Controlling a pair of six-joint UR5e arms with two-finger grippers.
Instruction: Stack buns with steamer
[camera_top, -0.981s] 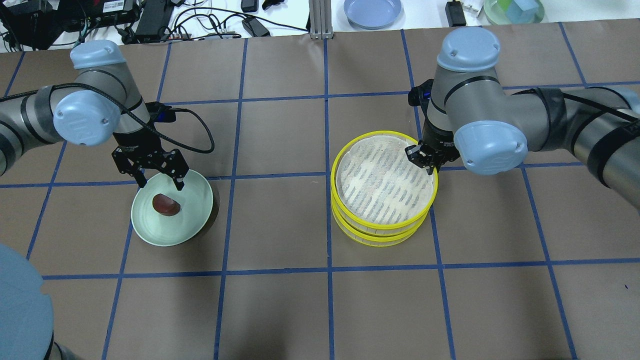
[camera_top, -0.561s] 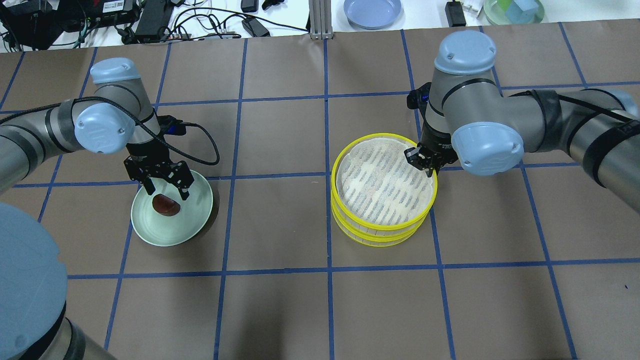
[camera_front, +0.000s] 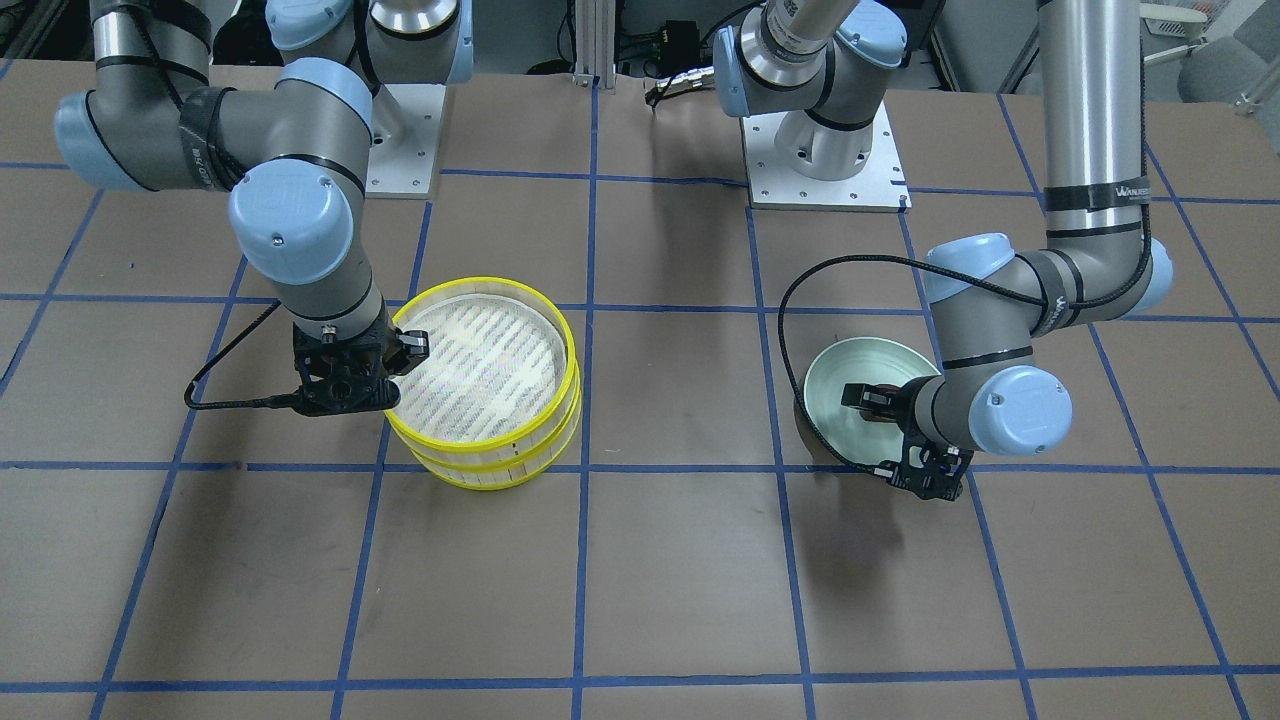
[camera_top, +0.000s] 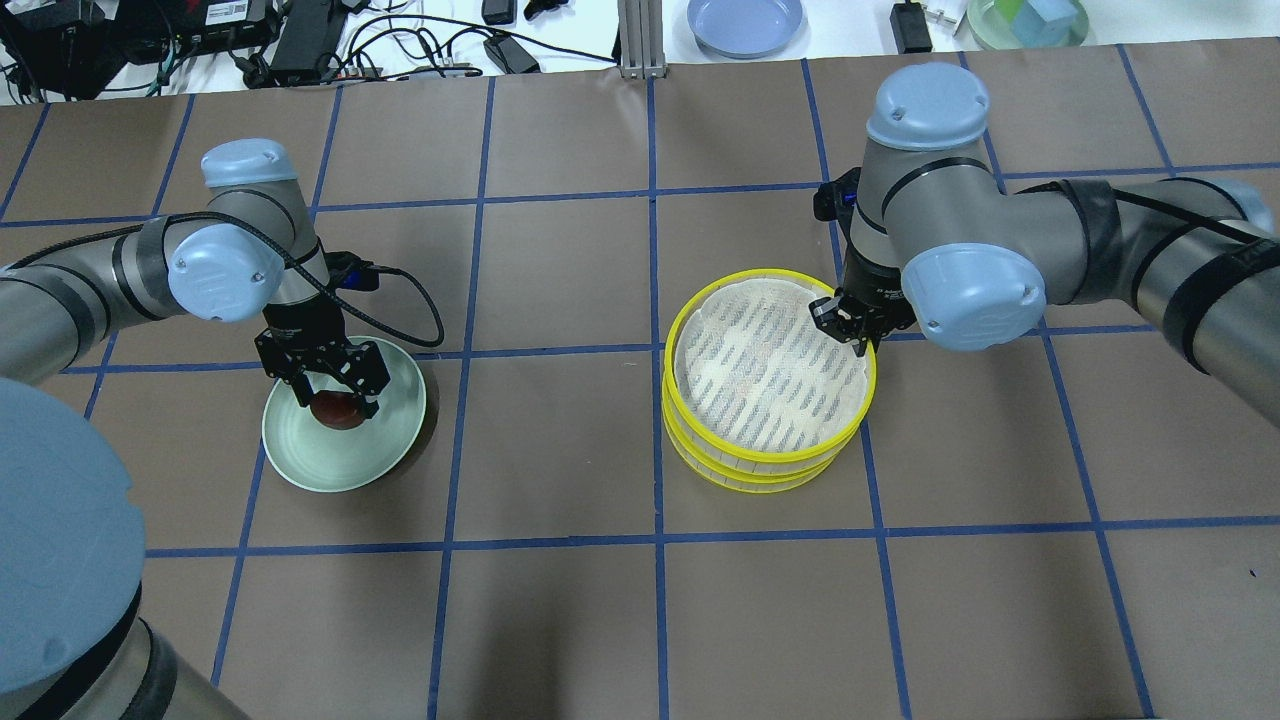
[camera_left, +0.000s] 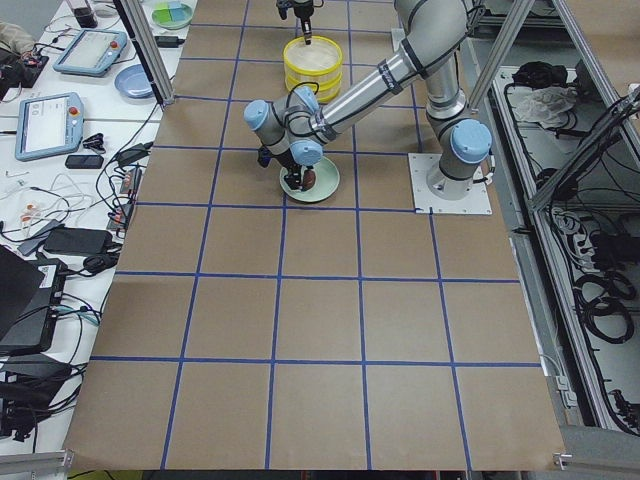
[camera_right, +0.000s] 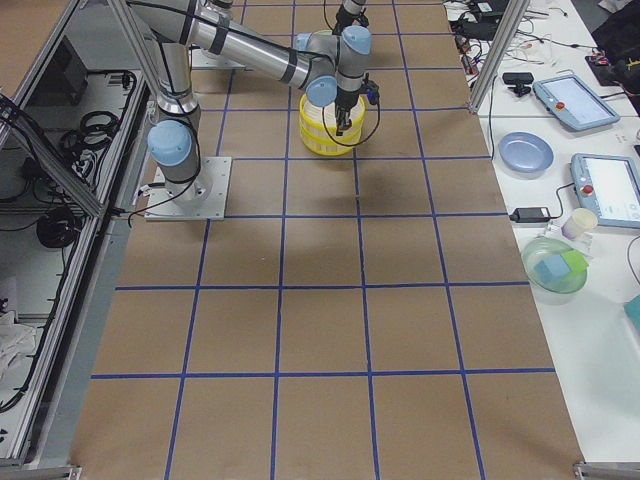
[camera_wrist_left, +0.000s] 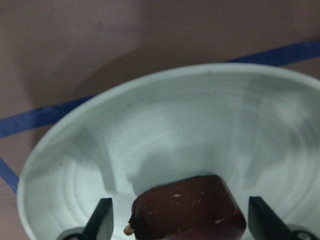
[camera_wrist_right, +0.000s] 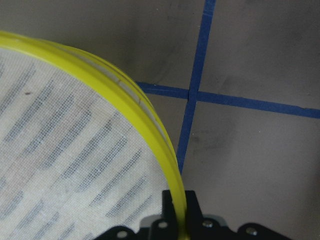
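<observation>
The dark brown bun lies in the pale green plate on the table's left. My left gripper is open and low over the plate, one finger on each side of the bun. The left wrist view shows gaps between the bun and both fingertips. The two yellow-rimmed steamer tiers stand stacked right of centre. My right gripper is shut on the top tier's rim at its far right side. The cream-white bun is hidden.
A blue plate, a green bowl and cables with electronics lie beyond the table's back edge. Blue tape lines cross the brown tabletop.
My left gripper has come down and slightly right, from above the plate's back rim to astride the brown bun. My right gripper and the steamer stack have barely moved.
</observation>
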